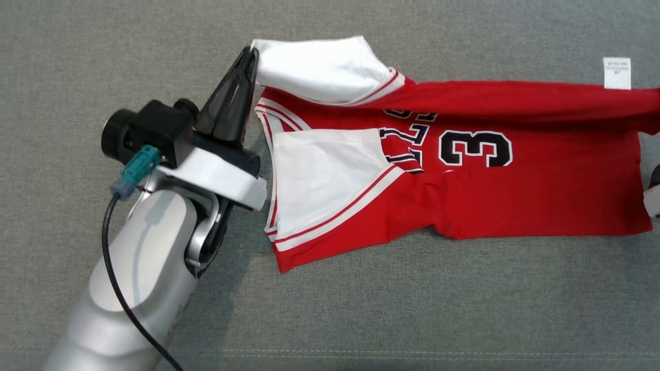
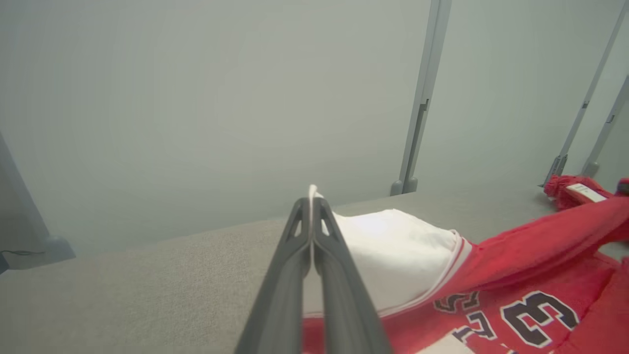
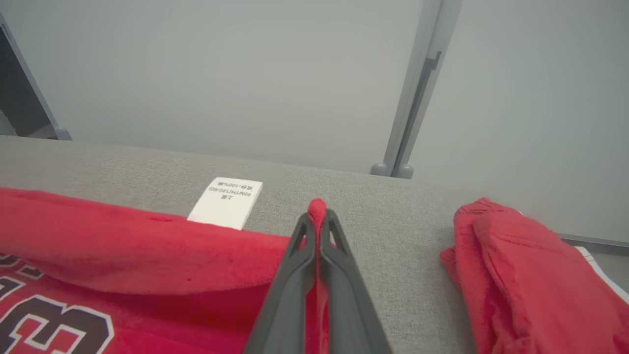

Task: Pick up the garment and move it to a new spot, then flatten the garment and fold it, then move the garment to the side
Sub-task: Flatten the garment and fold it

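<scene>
While folding lengthwise, stretching red-and-white jersey garment [image 1: 515, 201] taut; clamped at white sleeve [image 1: 319, 69] by left gripper [image 1: 251, 54]; at opposite end by right gripper [image 3: 318, 214].

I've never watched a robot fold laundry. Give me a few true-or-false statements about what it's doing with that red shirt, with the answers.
1. The left gripper is shut on the white sleeve of the jersey. True.
2. The right gripper hangs open above the cloth. False: it is shut on a red edge of the jersey.
3. A white label sticks out at the jersey's far edge. True.
4. The jersey lies on bare wood. False: it lies on a grey woven surface.
</scene>
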You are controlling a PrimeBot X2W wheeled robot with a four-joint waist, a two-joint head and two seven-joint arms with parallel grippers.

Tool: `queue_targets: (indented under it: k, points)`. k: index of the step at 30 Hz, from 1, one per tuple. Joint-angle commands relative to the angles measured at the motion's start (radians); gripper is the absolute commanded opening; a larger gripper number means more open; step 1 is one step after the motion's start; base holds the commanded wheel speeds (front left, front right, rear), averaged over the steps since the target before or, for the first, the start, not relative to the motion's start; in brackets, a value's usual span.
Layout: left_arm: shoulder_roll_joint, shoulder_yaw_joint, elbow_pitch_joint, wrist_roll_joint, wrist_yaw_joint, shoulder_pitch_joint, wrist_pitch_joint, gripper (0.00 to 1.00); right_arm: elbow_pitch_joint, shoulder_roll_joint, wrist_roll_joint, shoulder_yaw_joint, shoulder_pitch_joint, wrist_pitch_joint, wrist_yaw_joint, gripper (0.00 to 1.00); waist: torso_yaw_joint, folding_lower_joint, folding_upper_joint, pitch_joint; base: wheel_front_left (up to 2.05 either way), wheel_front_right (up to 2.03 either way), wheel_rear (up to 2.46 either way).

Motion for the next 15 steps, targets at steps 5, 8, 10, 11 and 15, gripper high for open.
queue_targets:
  k: [5,8,10,11,15]
  points:
    - [0.045,0.024,-0.124,-0.029,0.041,0.116,0.029,0.00,-0.061,-0.010,-0.006,-0.046,0.115,-0.012,-0.003,0.00,0.017,0.0000,0.0000,-0.031,0.00,0.00,0.00]
    - [0.043,0.019,-0.161,-0.039,0.053,0.157,0.039,0.00,-0.069,-0.008,-0.006,-0.065,0.139,-0.012,-0.003,0.00,0.020,0.0000,0.0000,-0.033,0.00,0.00,0.00]
    - [0.042,0.014,-0.198,-0.047,0.066,0.194,0.049,0.00,-0.071,-0.008,-0.005,-0.084,0.156,-0.012,-0.003,0.00,0.023,0.0000,0.0000,-0.033,0.00,0.00,0.00]
    - [0.043,0.011,-0.217,-0.048,0.073,0.211,0.054,0.00,-0.071,-0.008,-0.005,-0.093,0.163,-0.012,-0.003,0.00,0.025,0.0000,0.0000,-0.032,0.00,0.00,0.00]
    - [0.044,-0.004,-0.272,-0.056,0.095,0.271,0.078,0.00,-0.063,-0.005,-0.005,-0.122,0.184,-0.012,-0.003,0.00,0.036,0.0000,0.0000,-0.029,0.00,0.00,0.00]
